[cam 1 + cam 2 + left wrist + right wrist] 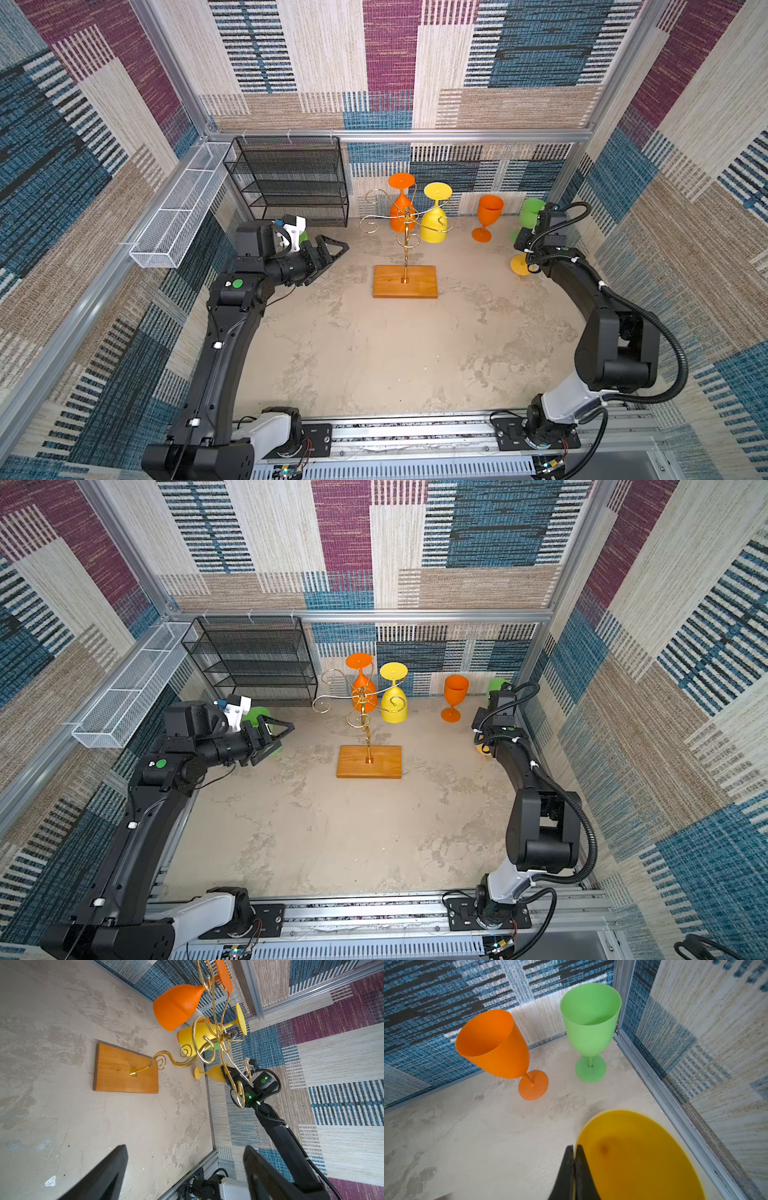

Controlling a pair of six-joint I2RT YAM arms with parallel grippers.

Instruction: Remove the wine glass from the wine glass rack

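Wine glass rack (406, 249) stood in the middle of both top views, its wooden base (405, 282) flat on the worktop (374, 353). Two glasses hung bowl-down from its scroll arms, an orange hanging glass (401, 205) and a yellow hanging glass (434, 226) just beside it. At the right edge of the frame the right pincer (574, 1149) was pressed together. In the right wrist view the rim of an amber glass (633, 1157) ran into the seam between its fingers, so it appeared to pinch that glass's wall. An upright orange glass (489, 212) and an upright green glass (589, 1020) stood near it in the corner. Left of centre, the left pincer (334, 257) was spread wide with nothing between its fingers, pointing toward the rack. By my reading the step in hand was setting the amber glass down, with two glasses not yet taken off. The next move would call for a clean release, then closing on a hanging bowl or stem and drawing its foot outward along the scroll, gently, since the thin rack looked easy to drag or tip. The worktop was mottled beige and scuffed. Woven patchwork walls (540, 62) in blue, maroon and tan enclosed it, with a black mesh shelf unit (291, 183) at upper left and a white wire tray (178, 216) along the left wall.
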